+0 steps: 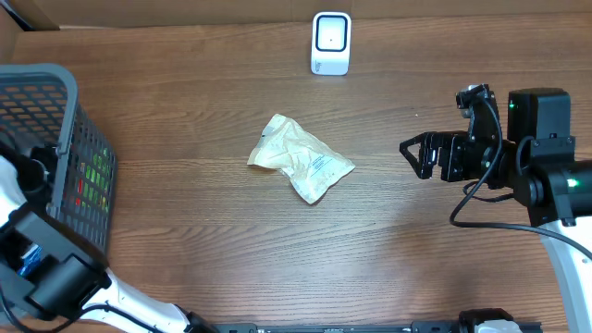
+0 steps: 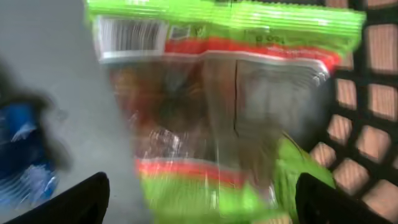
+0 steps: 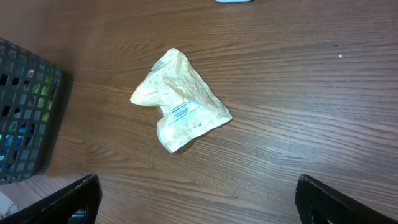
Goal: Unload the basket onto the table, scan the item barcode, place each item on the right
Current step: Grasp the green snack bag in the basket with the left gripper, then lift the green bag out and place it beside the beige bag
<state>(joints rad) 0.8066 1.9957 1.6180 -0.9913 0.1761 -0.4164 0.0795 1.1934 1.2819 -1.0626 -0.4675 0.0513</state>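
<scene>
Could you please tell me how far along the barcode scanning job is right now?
Done: nothing shows a finished scan. A green snack packet lies in the basket beneath the open left gripper. In hand: nothing; the right gripper is open too, hovering right of the cream packet on the table. Left: pick that packet up and show its barcode to the scanner at the table's far edge.

Print on beige packet unreadable
</scene>
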